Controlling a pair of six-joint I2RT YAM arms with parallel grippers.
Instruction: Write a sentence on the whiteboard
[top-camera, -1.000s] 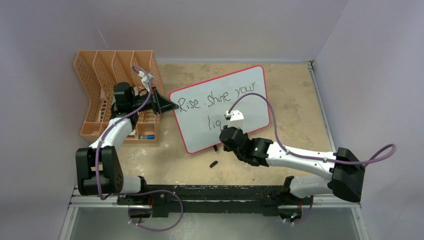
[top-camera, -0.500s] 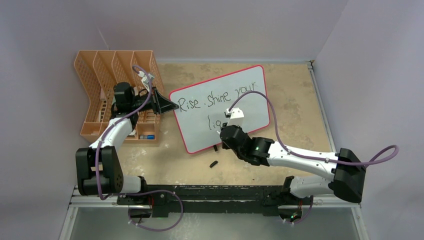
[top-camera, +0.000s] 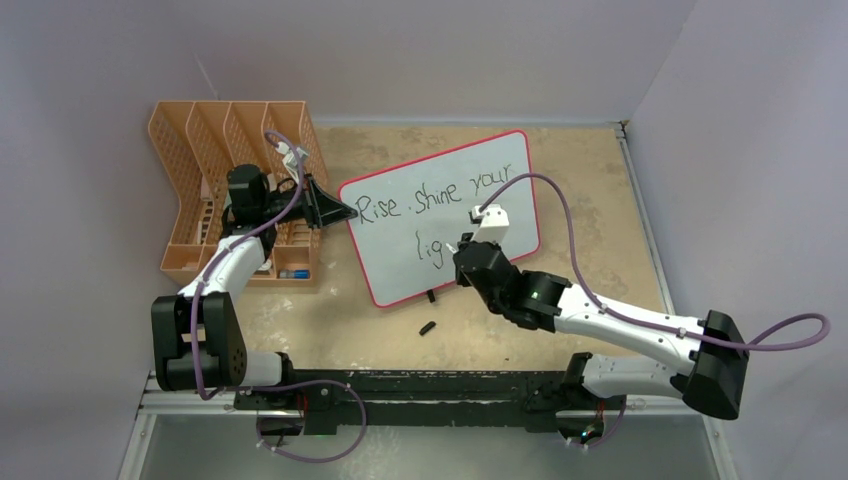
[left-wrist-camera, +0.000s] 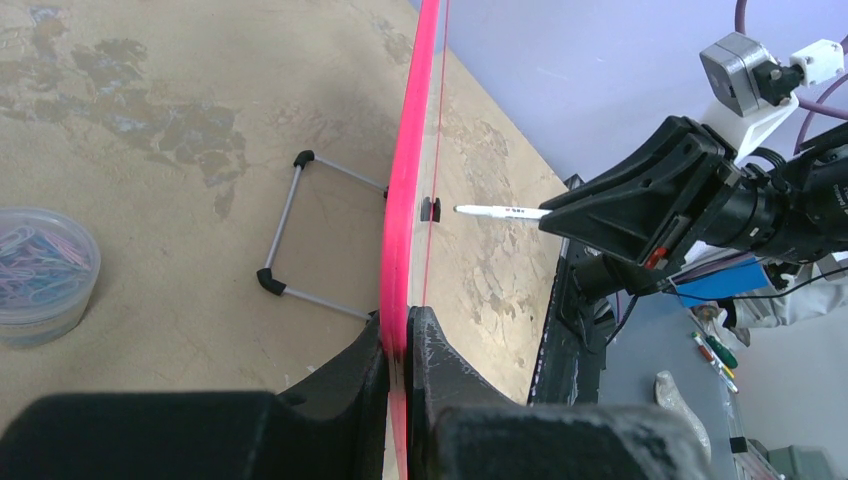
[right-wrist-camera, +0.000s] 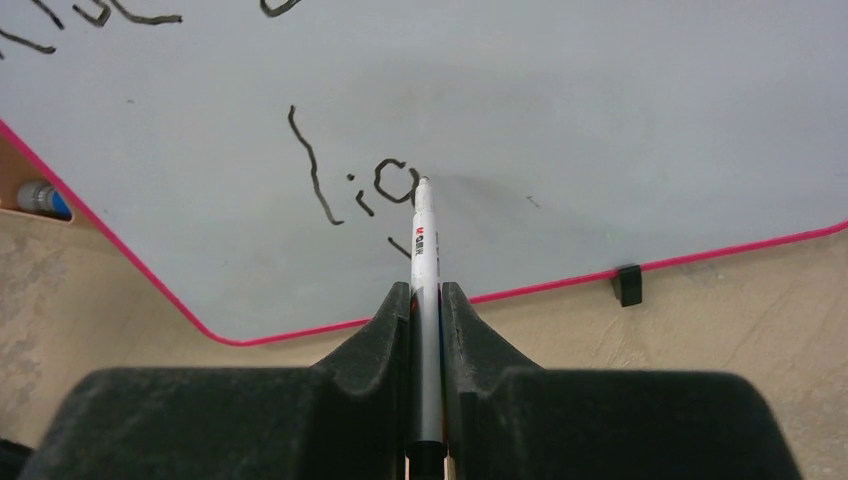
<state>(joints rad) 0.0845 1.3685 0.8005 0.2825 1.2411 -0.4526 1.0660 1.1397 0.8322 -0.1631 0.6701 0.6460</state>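
At the far left of the sandy bench (top-camera: 590, 200) stands an orange mesh file rack (top-camera: 200, 180). Just right of it, the black left gripper (left-wrist-camera: 400, 332) is pinched shut on the left rim of the large white rectangular whiteboard with a thin red-pink border (top-camera: 480, 170). This is probably to steady the propped-up board against the pen's push (a wire stand behind it shows in the left wrist view). Across the board, thin black handwritten lettering (top-camera: 435, 195) reads "Rise . shine your" on the top line and only "lig" beneath. Towards the board's near right, the black right gripper (right-wrist-camera: 425, 300) is clamped around a slim white marker pen (right-wrist-camera: 422, 235). The pen is held roughly square to the surface. Its tip is at the upper right of the "g" loop (touching or barely off, hard to tell). A small black cap-like piece (top-camera: 428, 327) lies on the bench near the board's lower edge. The second line looks unfinished.
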